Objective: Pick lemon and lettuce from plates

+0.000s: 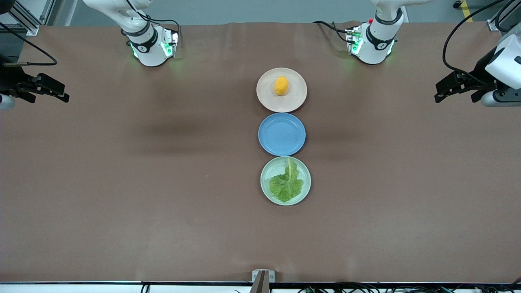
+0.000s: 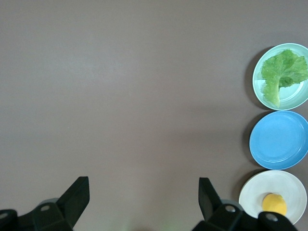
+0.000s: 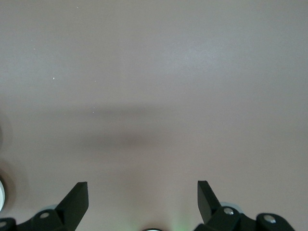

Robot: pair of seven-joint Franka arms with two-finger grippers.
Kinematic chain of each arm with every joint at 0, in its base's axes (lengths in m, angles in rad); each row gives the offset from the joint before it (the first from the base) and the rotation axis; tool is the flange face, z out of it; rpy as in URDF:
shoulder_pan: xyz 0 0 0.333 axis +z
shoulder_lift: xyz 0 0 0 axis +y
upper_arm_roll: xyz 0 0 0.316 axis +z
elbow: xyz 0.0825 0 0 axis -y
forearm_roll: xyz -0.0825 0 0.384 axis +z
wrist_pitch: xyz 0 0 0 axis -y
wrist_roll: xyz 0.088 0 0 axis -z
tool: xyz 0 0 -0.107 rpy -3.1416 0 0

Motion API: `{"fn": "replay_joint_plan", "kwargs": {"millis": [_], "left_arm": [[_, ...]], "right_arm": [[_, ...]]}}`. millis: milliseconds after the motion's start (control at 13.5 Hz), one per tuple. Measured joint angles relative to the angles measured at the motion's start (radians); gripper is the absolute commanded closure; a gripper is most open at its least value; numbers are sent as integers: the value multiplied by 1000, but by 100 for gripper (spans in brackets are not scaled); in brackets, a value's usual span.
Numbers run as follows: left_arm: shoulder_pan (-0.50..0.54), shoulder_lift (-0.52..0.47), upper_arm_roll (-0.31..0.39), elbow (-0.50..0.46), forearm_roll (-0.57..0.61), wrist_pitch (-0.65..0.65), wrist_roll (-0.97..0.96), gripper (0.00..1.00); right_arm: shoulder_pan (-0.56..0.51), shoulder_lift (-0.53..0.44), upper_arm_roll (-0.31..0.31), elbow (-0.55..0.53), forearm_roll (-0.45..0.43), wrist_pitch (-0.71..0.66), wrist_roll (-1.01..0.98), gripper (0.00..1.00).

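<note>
The lemon (image 1: 281, 85) lies on the cream-pink plate (image 1: 264, 99), the plate closest to the robots' bases. The lettuce (image 1: 287, 183) lies on the pale green plate (image 1: 265, 191), the plate nearest the front camera. My left gripper (image 1: 454, 89) is open and empty over bare table at the left arm's end. My right gripper (image 1: 44, 90) is open and empty over bare table at the right arm's end. The left wrist view shows its open gripper (image 2: 143, 192), the lettuce (image 2: 281, 72), the green plate (image 2: 257, 89), the lemon (image 2: 274, 203) and the cream-pink plate (image 2: 252, 190). The right wrist view shows its open gripper (image 3: 142, 195) over bare table.
An empty blue plate (image 1: 281, 134) sits between the two other plates, almost touching both; it also shows in the left wrist view (image 2: 279, 139). The three plates form a line down the middle of the brown table (image 1: 142, 183). Both arms wait far out at the table's ends.
</note>
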Motion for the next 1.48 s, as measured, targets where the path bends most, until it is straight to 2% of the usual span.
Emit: {"fn": "replay_joint_plan", "kwargs": {"millis": [665, 1034, 1256, 1477], "left_arm": [[0, 29, 0, 26, 0, -4, -20, 0], [-10, 80, -2, 30, 0, 7, -35, 0], [-22, 81, -3, 31, 0, 10, -37, 0], [-28, 84, -4, 31, 0, 15, -49, 0]], "right_arm": [[-1, 2, 0, 9, -31, 5, 1, 0], [8, 70, 3, 9, -61, 32, -4, 0], [76, 108, 13, 7, -38, 22, 105, 0], [216, 111, 22, -9, 15, 22, 310, 0]]}}
